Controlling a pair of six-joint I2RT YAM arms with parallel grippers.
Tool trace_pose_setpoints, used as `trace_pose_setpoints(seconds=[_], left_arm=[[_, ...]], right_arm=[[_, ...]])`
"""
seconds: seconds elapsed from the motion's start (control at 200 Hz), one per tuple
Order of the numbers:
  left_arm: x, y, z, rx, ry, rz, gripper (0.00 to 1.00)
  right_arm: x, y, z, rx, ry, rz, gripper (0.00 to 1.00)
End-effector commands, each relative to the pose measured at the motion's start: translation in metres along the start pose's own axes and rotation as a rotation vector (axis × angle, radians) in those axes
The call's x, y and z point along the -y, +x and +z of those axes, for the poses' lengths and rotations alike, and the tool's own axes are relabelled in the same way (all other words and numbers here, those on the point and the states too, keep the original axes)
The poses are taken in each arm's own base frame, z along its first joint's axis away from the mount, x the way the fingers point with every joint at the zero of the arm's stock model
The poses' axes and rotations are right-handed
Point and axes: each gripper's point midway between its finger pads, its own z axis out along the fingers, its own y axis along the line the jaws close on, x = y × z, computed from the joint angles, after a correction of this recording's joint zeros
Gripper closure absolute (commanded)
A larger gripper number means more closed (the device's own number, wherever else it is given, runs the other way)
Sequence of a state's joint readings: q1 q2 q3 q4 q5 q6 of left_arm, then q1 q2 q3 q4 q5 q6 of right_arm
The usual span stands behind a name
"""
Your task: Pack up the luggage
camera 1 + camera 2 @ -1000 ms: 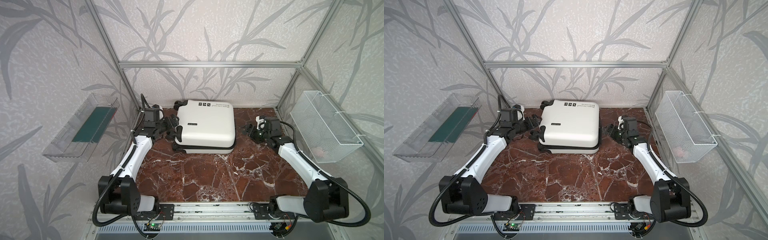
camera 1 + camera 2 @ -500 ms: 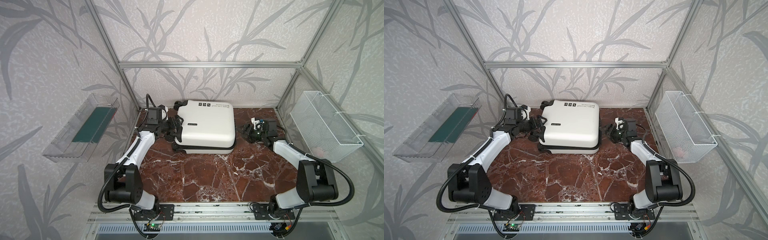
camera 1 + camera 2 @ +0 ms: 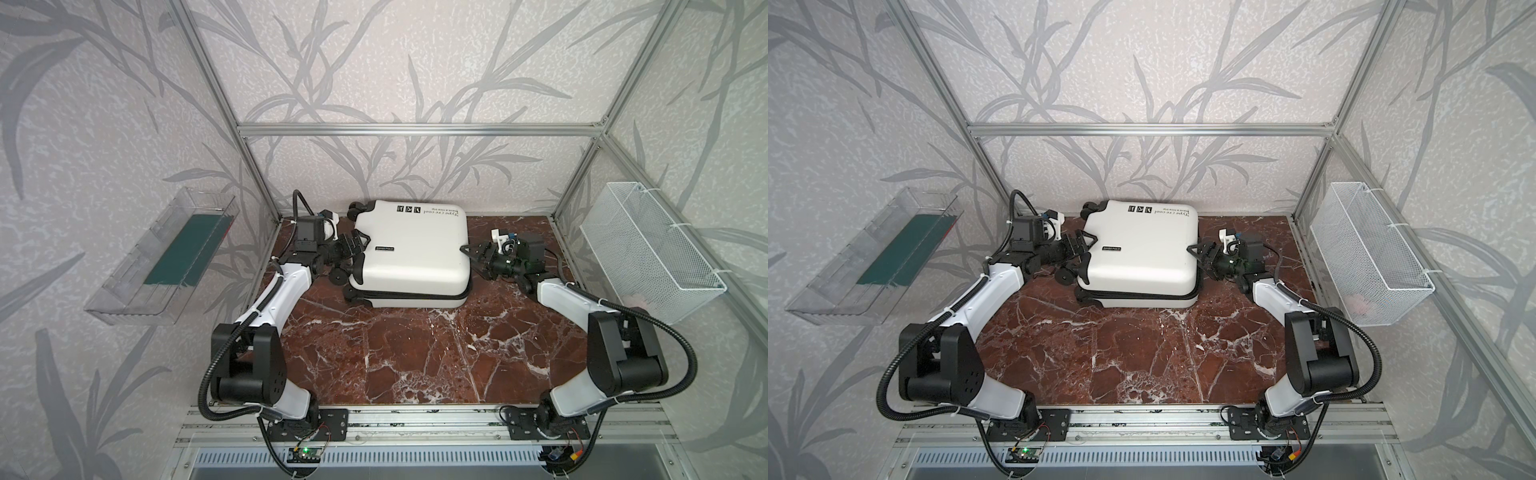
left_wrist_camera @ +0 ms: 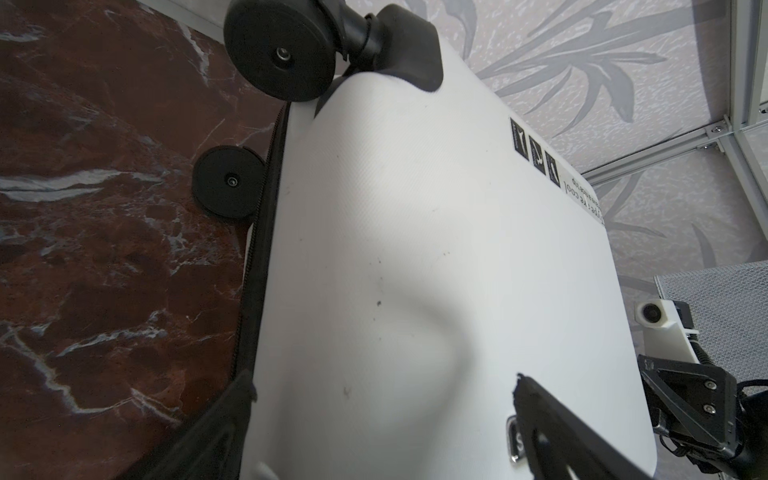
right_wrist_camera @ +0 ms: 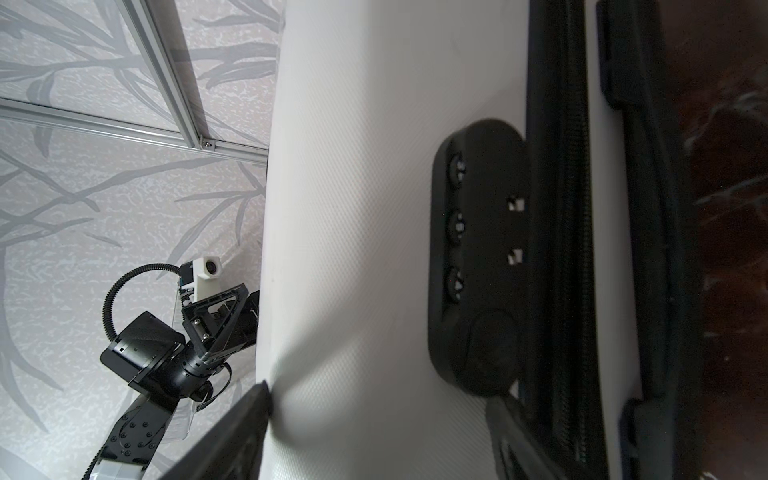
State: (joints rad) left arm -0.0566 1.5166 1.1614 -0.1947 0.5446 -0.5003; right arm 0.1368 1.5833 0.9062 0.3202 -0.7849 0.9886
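The inside of the luggage (image 3: 409, 253) is hidden, and its print (image 3: 440, 211) is too small to read. In the right wrist view one finger (image 5: 515, 440) of the right gripper (image 5: 382, 403) is blurred and cut by the edge; whether it grips cannot be told. A pinkish thing (image 3: 1359, 301) in the mesh basket (image 3: 1370, 249) is too faint to name.

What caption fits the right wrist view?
White hard-shell suitcase seen edge-on: black combination lock beside its black zipper seam.
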Motion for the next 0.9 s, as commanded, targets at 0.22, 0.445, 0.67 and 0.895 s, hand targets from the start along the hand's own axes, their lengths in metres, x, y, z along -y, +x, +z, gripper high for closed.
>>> trace_pose_setpoints(seconds=[0.22,0.445,0.67,0.895], left_arm=[[0.020,-0.002,-0.004,0.010,0.093,-0.005,0.01],[0.041,-0.007,-0.012,0.027,0.142,0.005,0.01],[0.067,-0.008,-0.021,0.037,0.189,0.032,0.01],[0.081,-0.002,-0.027,0.042,0.201,0.058,0.01]], right_arm=[[-0.047,-0.003,0.006,-0.015,-0.106,-0.038,0.21],[-0.082,-0.001,0.002,-0.015,-0.159,-0.080,0.21],[-0.109,0.001,-0.008,-0.001,-0.195,-0.112,0.22],[-0.112,0.004,-0.018,0.019,-0.171,-0.137,0.22]])
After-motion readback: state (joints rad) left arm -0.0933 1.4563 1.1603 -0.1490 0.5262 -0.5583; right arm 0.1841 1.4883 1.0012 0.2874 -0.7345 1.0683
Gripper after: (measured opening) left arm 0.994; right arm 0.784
